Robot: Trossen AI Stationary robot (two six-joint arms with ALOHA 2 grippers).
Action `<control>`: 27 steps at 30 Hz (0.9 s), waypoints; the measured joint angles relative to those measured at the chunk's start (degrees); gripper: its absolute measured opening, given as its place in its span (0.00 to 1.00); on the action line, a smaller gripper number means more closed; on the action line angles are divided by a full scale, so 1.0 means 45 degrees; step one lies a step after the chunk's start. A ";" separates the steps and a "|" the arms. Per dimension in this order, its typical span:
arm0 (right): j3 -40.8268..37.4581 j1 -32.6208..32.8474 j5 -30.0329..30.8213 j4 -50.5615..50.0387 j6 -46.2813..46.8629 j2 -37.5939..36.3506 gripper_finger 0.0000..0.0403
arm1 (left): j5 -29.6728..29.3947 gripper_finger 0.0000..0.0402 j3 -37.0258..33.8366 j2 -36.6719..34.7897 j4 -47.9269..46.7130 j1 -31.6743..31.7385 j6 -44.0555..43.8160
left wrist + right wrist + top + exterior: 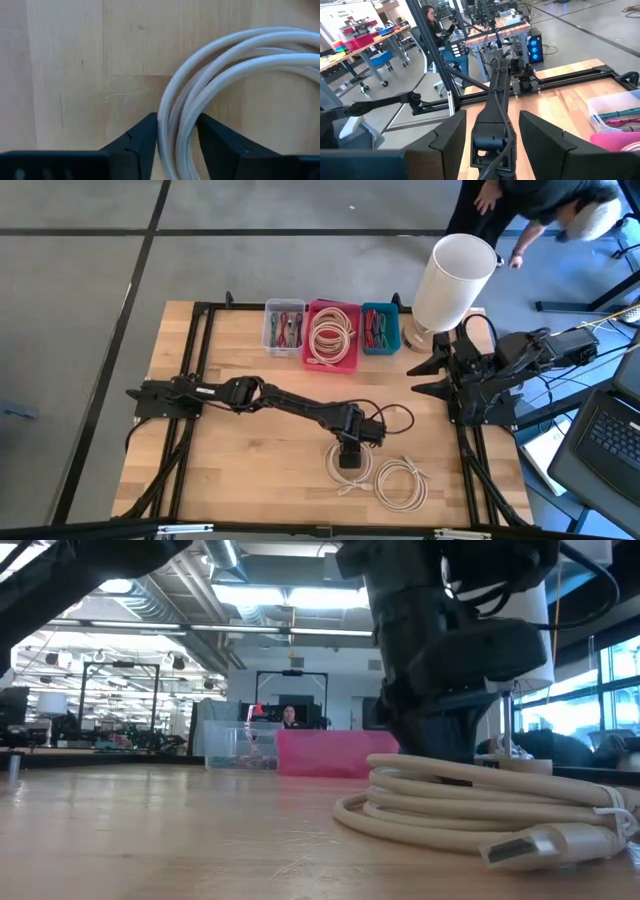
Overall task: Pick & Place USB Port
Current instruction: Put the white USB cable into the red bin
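Cable coil (350, 463) lying on surface (250, 470), lower centre of high view. Left gripper (177, 142) lowered over it, fingers (142, 140) part-open, straddling bundled strands, not yet clamped. Coil judged light, floppy, smooth-jacketed; grasp best taken across bundled loops. Right gripper (492, 131) parked at right edge, fingers apart, empty.

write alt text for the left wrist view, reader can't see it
Looking down past the left claw, whose two dark fingers straddle a bundle of cream cable loops lying on the light wooden table. The cable strands run between the fingers, which sit close on either side; the coil curves away across the wood.
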 joint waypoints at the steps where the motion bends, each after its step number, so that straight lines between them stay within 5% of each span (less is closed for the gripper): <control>1: 0.0000 0.0000 0.0000 -0.0005 0.0000 0.0003 0.46 | -0.0009 0.31 -0.0005 0.0000 0.0009 0.0010 0.0112; 7: 0.0000 0.0000 0.0000 0.0000 -0.0015 0.0008 0.46 | -0.0072 0.05 -0.0077 -0.0224 0.0112 0.0053 0.0441; 13: 0.0000 0.0000 -0.0010 -0.0010 -0.0005 0.0008 0.46 | 0.0063 0.03 -0.0141 -0.1006 -0.0318 0.0092 0.0439; 27: 0.0001 0.0073 -0.0002 0.0007 -0.0010 0.0013 0.46 | -0.0773 0.03 -0.0068 -0.5686 -0.1311 0.0836 0.2085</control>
